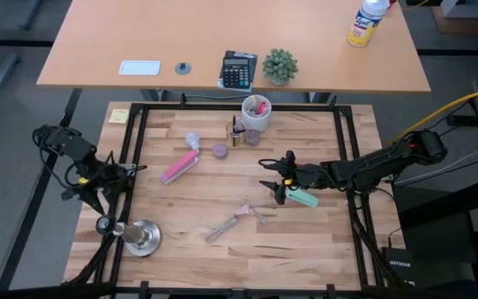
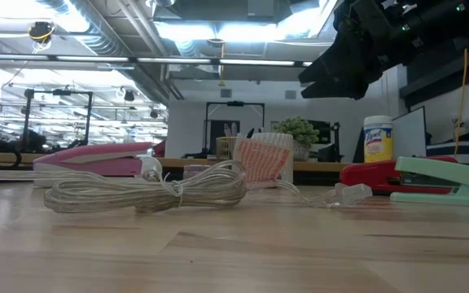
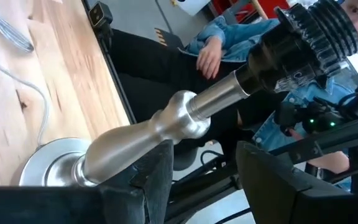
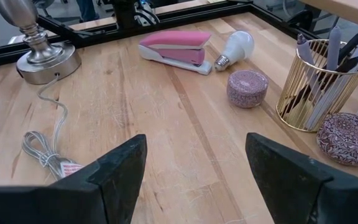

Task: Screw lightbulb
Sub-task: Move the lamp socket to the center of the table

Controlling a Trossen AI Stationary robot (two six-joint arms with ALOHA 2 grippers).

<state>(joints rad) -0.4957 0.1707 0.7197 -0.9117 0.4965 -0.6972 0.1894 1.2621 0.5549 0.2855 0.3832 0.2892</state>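
Wooden counter: lightbulb lies untouched far-centre; my right tool hangs released, must reach it; left tool is near the lamp stand.

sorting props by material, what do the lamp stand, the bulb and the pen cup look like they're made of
Lamp stand: looks like brushed silvery metal, with soft highlights on its neck and round base. Bulb: frosted white globe, glass or plastic, can't tell; silvery screw base looks metal. Pen cup: thin gold-coloured wire, see-through between the bars.

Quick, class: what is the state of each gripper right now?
Left gripper: open, fingers short of the lamp stand, not clamped on it.
Right gripper: open, holding nothing, above the table.
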